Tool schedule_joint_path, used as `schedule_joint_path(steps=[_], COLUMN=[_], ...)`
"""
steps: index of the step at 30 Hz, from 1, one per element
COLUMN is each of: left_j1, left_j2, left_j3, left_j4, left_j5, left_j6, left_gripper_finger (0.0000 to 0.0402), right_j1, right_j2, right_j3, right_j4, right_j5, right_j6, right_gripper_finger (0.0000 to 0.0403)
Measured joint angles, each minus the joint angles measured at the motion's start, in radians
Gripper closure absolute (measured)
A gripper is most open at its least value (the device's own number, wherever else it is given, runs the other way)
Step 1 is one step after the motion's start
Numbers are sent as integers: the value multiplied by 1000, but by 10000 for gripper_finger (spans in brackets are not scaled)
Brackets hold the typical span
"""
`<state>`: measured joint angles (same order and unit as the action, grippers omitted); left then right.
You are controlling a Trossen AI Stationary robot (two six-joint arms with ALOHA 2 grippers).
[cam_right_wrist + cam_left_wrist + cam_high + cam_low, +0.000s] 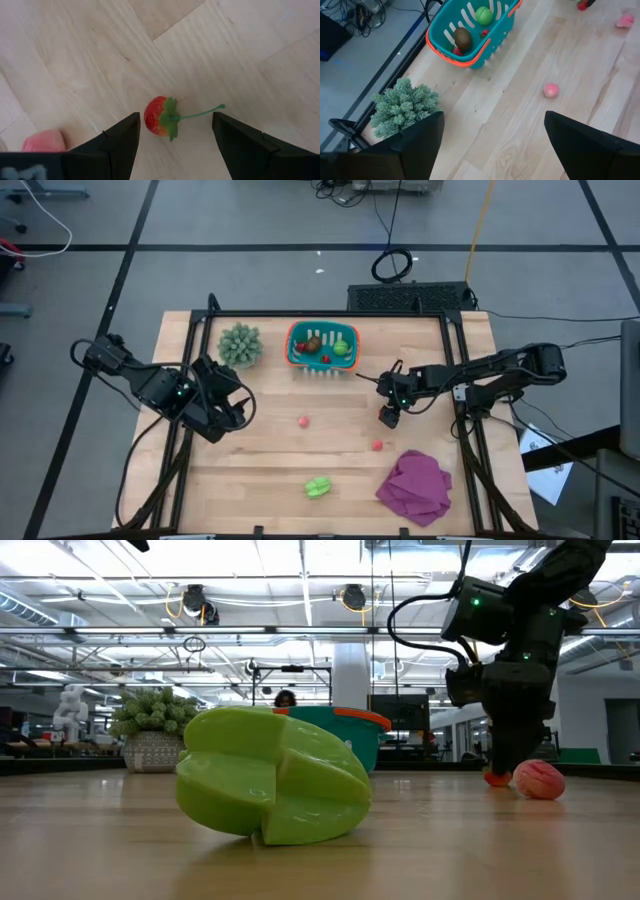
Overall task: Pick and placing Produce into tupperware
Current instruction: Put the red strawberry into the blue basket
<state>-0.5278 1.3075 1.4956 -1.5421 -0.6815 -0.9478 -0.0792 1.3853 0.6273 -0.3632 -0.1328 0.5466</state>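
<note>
The pale wooden plank surface [270,460] is carrying everything. The left arm is waiting over its left part, its left tool [232,412] standing released, with nothing between the two dark fingers [415,145].

The right arm is reaching in from the right, and the right tool [389,418] is pointing down at the surface, right of centre. Its fingers [120,142] are standing apart, released, and a small red toy strawberry with a green leaf cap and thin green stem [161,116] is lying on the wood between them; whether they are touching it cannot be told.

The teal-blue rectangular plastic tupperware with an orange-red rim [296,350] is sitting at the far middle of the surface. Inside it are lying a brown oval piece [462,38], a round light-green piece [483,15] and some small red pieces [325,359].

Just left of the tub, a spiky grey-green plant [240,345] is standing. A crumpled magenta cloth [415,485] is lying at the near right corner.

A light-green ridged toy fruit [318,487] is resting near the front edge, at the middle, well apart from the tub. A small pink-red ball [303,420] is lying at the centre of the surface, and another small pink-red piece [377,445] is lying just beside the right tool, between it and the cloth.
</note>
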Motion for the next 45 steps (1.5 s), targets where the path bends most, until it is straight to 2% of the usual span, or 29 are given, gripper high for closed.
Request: schedule_joint_path(steps=[30, 45], left_j1=[0, 0], left_j2=[0, 0], left_j3=[0, 0], left_j4=[7, 28], left_j5=[0, 1], left_j6=[-3, 10], left_gripper_finger=[53, 53], right_j1=[3, 3], right_j2=[1, 1], right_j3=[0, 0], right_j4=[0, -9], right_j5=[30, 35], right_j6=[119, 104], right_gripper_finger=[162, 224])
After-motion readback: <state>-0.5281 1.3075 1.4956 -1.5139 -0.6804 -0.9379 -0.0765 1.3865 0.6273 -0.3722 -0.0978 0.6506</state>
